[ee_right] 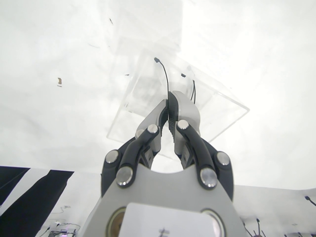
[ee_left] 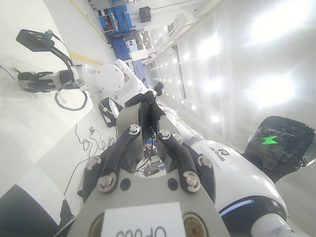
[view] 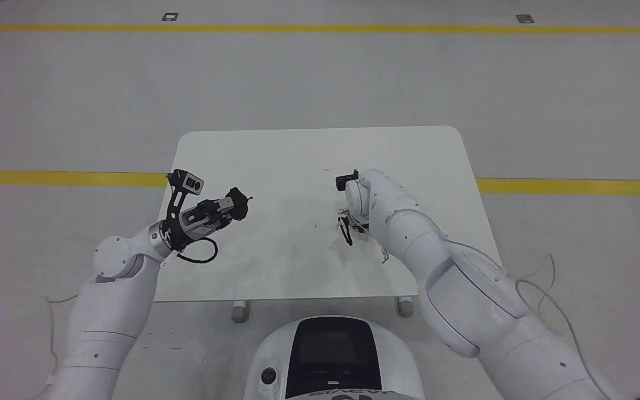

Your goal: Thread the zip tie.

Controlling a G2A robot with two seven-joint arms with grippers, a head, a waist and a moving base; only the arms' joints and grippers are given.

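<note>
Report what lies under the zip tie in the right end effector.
A clear plastic box on the white table lies beneath the zip tie. Thin black strands show nearby. The right end effector covers the tie's lower end.

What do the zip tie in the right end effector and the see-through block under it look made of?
Zip tie: probably black plastic, matte; a thin, curving strip with a small head. Block: likely clear acrylic, glossy; the table shows through it and its edges catch light.
</note>
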